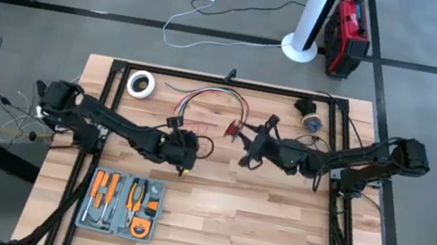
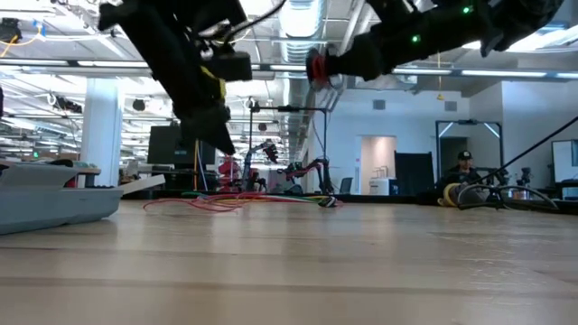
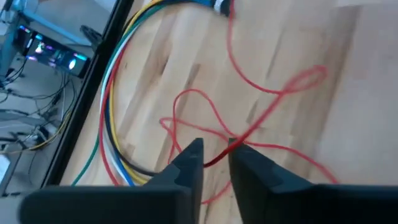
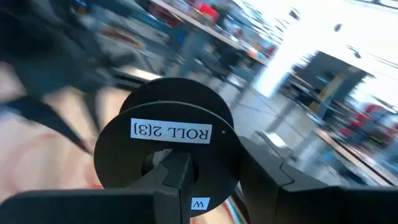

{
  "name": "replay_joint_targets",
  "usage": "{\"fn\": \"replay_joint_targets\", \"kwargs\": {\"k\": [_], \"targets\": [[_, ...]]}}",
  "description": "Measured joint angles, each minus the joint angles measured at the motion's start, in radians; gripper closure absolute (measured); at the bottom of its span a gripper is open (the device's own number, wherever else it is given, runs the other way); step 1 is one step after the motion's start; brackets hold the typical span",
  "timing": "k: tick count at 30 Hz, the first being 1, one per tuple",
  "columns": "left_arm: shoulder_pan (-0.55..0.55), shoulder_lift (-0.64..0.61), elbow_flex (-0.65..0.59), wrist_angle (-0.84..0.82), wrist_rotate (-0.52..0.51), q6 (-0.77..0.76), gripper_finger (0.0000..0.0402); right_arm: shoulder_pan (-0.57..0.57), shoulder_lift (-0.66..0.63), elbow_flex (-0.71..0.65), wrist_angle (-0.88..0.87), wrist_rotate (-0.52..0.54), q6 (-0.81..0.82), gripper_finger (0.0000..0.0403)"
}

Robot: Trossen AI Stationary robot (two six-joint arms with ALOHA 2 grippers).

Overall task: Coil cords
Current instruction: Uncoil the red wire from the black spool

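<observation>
Toolkit [image 1: 122,205]: grey flat case at the near left of the table, holding orange-handled tools in a row.
Tape [image 1: 141,84]: white ring lying flat near the far left corner.
Table [image 1: 254,228]: pale wood planks, smooth, edged by a black frame.
Left gripper [image 1: 186,155]: low over the table left of centre; its two dark, blocky fingers [image 3: 186,165] stand a narrow gap apart, and the wire runs through that gap at the tips. Whether they actually pinch it, I cannot tell.
Wire [image 3: 273,93]: thin, red, thread-like; it lies in loose irregular loops on the wood at the middle of the table, toward the far side, just ahead of the left gripper, and crosses itself several times.
Bundle [image 1: 214,96]: thicker cords in white, yellow, blue, green and red, bent in an arc beside the wire, toward the far edge.
Right gripper [image 1: 253,142]: raised above the table right of centre, its fingers closed on a spool.
Spool [image 4: 166,146]: black, round, flat-faced, with a white label reading "ROLL 2|3|" upside down; one finger crosses its face, the other sits behind its rim.
</observation>
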Motion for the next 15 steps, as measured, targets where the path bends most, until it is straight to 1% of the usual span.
{"fn": "replay_joint_targets", "kwargs": {"k": [4,8,11,13,15], "targets": [[0.044,0.021,0.000,0.041,0.063,0.069,0.0295,0.019,0.000,0.000,0.007,-0.098,-0.001,0.0295],[0.072,0.018,0.000,0.136,0.170,0.184,0.0260,0.036,0.000,0.000,-0.016,-0.102,0.001,0.0295],[0.082,0.015,0.000,0.214,0.183,0.264,0.0239,0.036,0.000,0.000,-0.056,-0.113,0.025,0.0295],[0.092,0.015,0.000,0.253,0.188,0.308,0.0230,0.036,0.000,0.000,-0.085,-0.154,0.049,0.0295],[0.106,0.015,0.000,0.291,0.222,0.342,0.0223,0.035,0.000,0.000,-0.111,-0.200,0.074,0.0295]]}}
